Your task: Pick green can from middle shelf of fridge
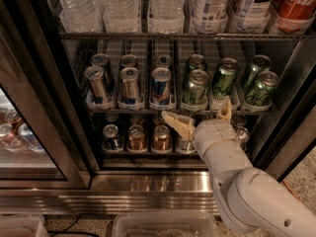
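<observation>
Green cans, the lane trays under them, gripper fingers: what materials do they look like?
Green cans: likely metal with a glossy finish, given the silver tops with pull tabs and sharp highlights. Trays: probably whitish plastic, matte. Gripper, open just below the middle shelf front rail: fingers look like dull cream plastic or rubber; can't tell which.

One pincer (pixel 202 118), fingers spread. Five green cans (pixel 196 87) just above it. Six blue-and-silver cans (pixel 130 83) above, leftward. Six bottles (pixel 168 1) higher still. At least three short cans (pixel 137 138) left.
</observation>
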Motion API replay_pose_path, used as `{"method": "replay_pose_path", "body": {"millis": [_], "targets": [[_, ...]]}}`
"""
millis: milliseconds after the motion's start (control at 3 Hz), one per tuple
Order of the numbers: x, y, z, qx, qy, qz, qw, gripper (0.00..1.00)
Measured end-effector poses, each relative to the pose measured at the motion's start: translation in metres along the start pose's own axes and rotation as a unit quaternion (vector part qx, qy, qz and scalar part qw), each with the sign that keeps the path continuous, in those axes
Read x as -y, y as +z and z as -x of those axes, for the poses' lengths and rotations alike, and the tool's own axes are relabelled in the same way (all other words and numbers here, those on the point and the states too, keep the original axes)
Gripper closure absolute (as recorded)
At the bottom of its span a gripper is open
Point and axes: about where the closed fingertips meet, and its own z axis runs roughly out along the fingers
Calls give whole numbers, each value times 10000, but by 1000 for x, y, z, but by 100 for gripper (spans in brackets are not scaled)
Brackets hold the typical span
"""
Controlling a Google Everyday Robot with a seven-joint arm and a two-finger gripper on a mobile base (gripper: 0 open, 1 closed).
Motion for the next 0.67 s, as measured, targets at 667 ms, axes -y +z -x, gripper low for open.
{"method": "replay_pose_path", "body": {"millis": [667], "targets": [[0, 0, 0, 0, 0, 0, 10000, 20]]}}
